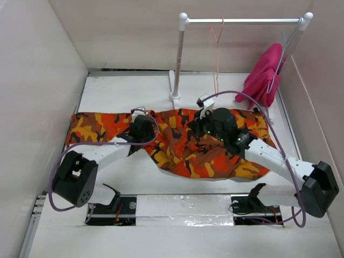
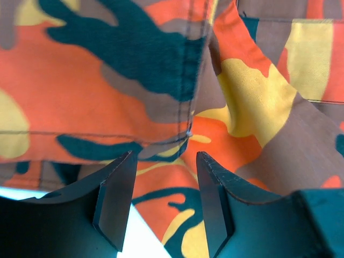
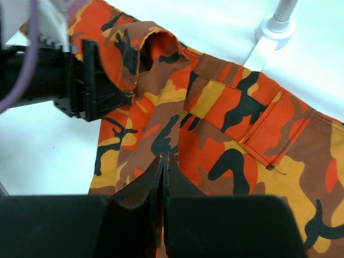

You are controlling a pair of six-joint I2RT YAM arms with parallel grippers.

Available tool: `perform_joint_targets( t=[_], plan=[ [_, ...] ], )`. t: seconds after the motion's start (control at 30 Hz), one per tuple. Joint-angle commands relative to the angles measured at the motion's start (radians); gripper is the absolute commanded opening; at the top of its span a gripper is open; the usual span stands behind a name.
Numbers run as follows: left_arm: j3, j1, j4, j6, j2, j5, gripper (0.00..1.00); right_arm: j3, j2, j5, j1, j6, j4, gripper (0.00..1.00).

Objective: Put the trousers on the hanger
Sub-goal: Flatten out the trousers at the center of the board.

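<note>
Trousers [image 1: 183, 150] are sprawled on the tabletop [image 1: 123, 91], well apart from the hanger [image 1: 216, 48] up on the rail [image 1: 242, 21]. Left end effector [image 2: 164, 161] gapes over a seam. Right end effector [image 3: 164, 161] is clamped closed, and I can't tell if it has cloth. A one-sided lift probably means bunching or slipping.

in the top view the right arm [image 1: 269, 153] covers the centre of the trousers [image 1: 177, 156]; the hanger [image 1: 216, 48], upper centre, is too thin to trace. left wrist view crops the cloth at top and sides.
</note>
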State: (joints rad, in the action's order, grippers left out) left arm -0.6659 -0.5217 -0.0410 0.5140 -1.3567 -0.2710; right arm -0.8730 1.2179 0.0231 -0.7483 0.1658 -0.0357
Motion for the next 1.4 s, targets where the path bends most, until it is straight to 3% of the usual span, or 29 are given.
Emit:
perform_joint_targets(
  t=[0.0, 0.07, 0.2, 0.27, 0.3, 0.33, 0.47, 0.63, 0.77, 0.93, 1.07, 1.1, 1.2, 1.37],
  plan=[
    [-0.064, -0.001, -0.026, -0.038, -0.067, 0.036, 0.46, -0.018, 0.008, 0.008, -0.011, 0.000, -0.067, 0.03],
    [-0.083, -0.001, -0.028, -0.042, -0.093, 0.041, 0.46, -0.026, 0.017, 0.011, -0.023, -0.005, -0.058, 0.03],
    [-0.142, -0.001, 0.038, 0.000, -0.154, -0.066, 0.35, -0.026, 0.014, -0.018, -0.033, -0.009, -0.053, 0.04],
    [-0.159, -0.001, 0.078, 0.024, -0.168, -0.102, 0.18, -0.027, 0.015, -0.018, -0.033, -0.009, -0.052, 0.04],
    [-0.167, -0.001, 0.095, 0.030, -0.164, -0.117, 0.03, -0.027, 0.017, -0.018, -0.033, -0.009, -0.050, 0.04],
    [-0.166, -0.001, 0.095, 0.035, -0.138, -0.116, 0.00, -0.027, 0.017, -0.018, -0.033, -0.011, -0.052, 0.04],
    [-0.188, -0.001, 0.130, 0.044, -0.039, -0.128, 0.00, -0.027, 0.028, -0.018, -0.043, -0.011, -0.055, 0.04],
    [-0.372, 0.046, 0.211, 0.023, 0.013, -0.192, 0.00, -0.044, 0.049, -0.018, -0.069, -0.023, -0.049, 0.04],
    [-0.572, 0.147, 0.254, -0.026, -0.082, -0.154, 0.00, -0.055, 0.074, -0.018, -0.081, -0.035, -0.038, 0.04],
    [-0.868, 0.267, 0.389, -0.063, -0.274, -0.068, 0.00, -0.087, 0.143, -0.012, -0.181, -0.087, -0.032, 0.05],
    [-0.913, 0.276, 0.397, -0.092, -0.279, -0.039, 0.00, -0.170, 0.277, -0.051, -0.270, -0.109, 0.033, 0.18],
    [-0.914, 0.276, 0.395, -0.100, -0.272, -0.024, 0.00, -0.188, 0.304, -0.039, -0.282, -0.103, 0.033, 0.30],
    [-0.920, 0.289, 0.400, -0.108, -0.259, 0.018, 0.00, -0.205, 0.399, -0.037, -0.345, -0.072, 0.030, 0.48],
    [-0.908, 0.289, 0.398, -0.123, -0.237, 0.033, 0.00, -0.239, 0.543, -0.117, -0.398, -0.020, 0.066, 0.49]
  ],
)
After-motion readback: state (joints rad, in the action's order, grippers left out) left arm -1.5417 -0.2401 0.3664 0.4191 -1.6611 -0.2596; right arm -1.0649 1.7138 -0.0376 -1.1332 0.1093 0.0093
